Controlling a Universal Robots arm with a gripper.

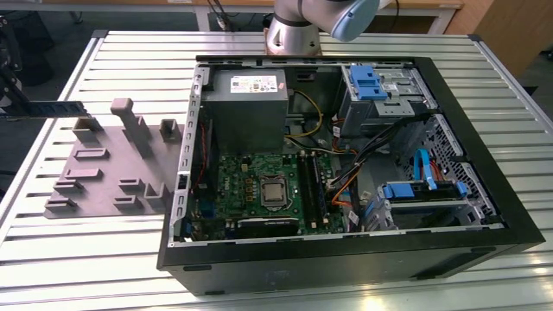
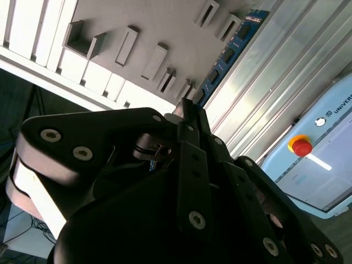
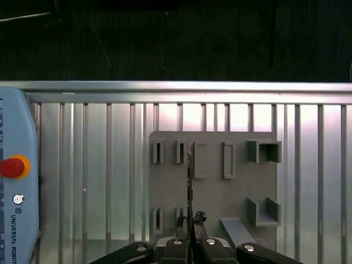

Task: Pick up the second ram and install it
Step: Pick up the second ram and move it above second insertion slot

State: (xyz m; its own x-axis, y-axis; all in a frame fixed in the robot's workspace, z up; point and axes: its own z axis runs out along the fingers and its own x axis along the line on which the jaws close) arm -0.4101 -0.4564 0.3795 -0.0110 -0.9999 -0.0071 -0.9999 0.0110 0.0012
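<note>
The second ram (image 1: 57, 109), a thin blue-green stick with black chips, hangs level in the air above the far end of the grey fixture (image 1: 103, 170), at the exterior view's left. My gripper (image 1: 17, 111) is shut on one end of it. In the second wrist view the ram (image 2: 228, 52) reaches out from my gripper (image 2: 186, 113) over the fixture (image 2: 137, 27). In the first wrist view the ram (image 3: 190, 184) shows edge-on, clamped in my gripper (image 3: 190, 234) above the fixture (image 3: 212, 184). The motherboard (image 1: 259, 188) with its memory slots (image 1: 313, 184) lies inside the open case.
The open black computer case (image 1: 346, 259) stands at the exterior view's right, with a grey power supply (image 1: 245, 107), blue drive bays (image 1: 372, 81) and loose cables. The arm's base (image 1: 292, 35) is behind it. A pendant with a red button (image 3: 12, 166) lies on the slatted table (image 1: 95, 259).
</note>
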